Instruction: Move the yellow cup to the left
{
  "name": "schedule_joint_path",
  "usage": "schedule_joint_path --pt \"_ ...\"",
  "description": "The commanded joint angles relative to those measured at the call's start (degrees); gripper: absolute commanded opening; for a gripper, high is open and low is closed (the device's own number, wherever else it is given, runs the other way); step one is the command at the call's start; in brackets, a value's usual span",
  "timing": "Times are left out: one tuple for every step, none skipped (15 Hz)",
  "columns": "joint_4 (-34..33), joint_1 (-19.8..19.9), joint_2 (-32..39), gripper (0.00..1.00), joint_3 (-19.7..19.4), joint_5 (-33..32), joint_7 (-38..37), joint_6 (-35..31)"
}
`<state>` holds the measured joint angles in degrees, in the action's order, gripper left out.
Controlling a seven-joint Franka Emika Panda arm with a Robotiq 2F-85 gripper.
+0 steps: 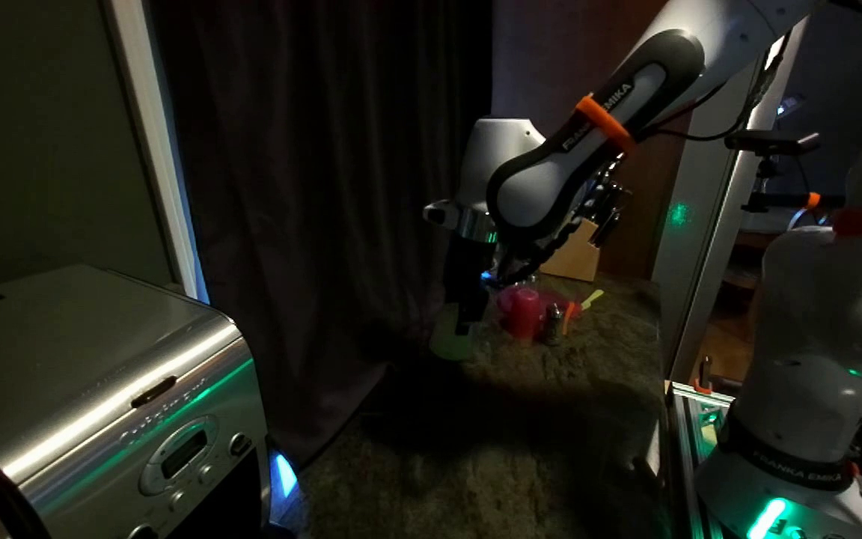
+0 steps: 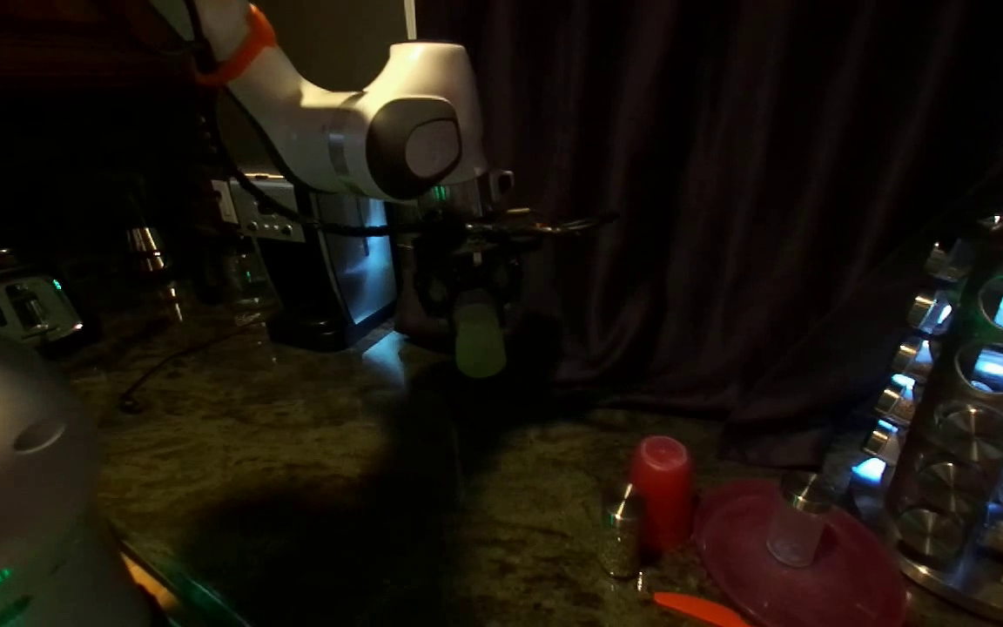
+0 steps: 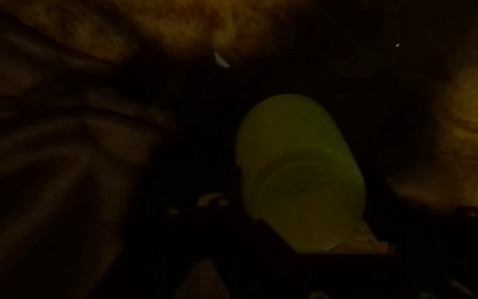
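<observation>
The yellow cup point(image 2: 481, 344) is pale yellow-green and upside down, near the dark curtain. It also shows in an exterior view point(image 1: 450, 340), slightly tilted. My gripper point(image 2: 478, 312) points down with its dark fingers on either side of the cup; it also shows in an exterior view point(image 1: 464, 318). In the wrist view the cup point(image 3: 293, 128) fills the space between the fingers point(image 3: 303, 203), which press against both sides. The cup seems to hang above the counter over a dark shadow, but the gap is hard to see. The picture is very dark.
A red cup point(image 2: 663, 492), a small shaker point(image 2: 620, 531), a pink plate point(image 2: 850, 566) with a jar and an orange utensil point(image 2: 697, 608) stand together on the counter. A spice rack point(image 2: 945, 435) is beyond them. A silver appliance point(image 1: 102, 389) stands at the opposite end. The curtain point(image 1: 326, 187) hangs close behind.
</observation>
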<state>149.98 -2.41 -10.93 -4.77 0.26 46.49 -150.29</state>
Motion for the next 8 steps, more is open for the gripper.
schedule_joint_path --pt "-0.4 -6.4 -2.5 0.44 1.4 5.9 7.8 4.8" --pt "-0.7 -8.0 -2.8 0.44 1.9 7.1 9.7 5.7" --pt "-1.2 -9.5 -3.1 0.44 2.3 8.5 12.0 6.9" --pt "-1.7 -10.8 -3.2 0.44 2.6 9.8 14.2 8.3" --pt "-2.3 -12.0 -3.3 0.44 2.8 11.4 16.8 9.8" --pt "-2.8 -13.2 -3.2 0.44 2.9 13.4 19.6 11.3" --pt "-3.3 -14.5 -3.2 0.44 2.9 16.8 22.3 13.2" --pt "-4.0 -15.3 -3.0 0.44 2.9 19.7 25.1 15.2"
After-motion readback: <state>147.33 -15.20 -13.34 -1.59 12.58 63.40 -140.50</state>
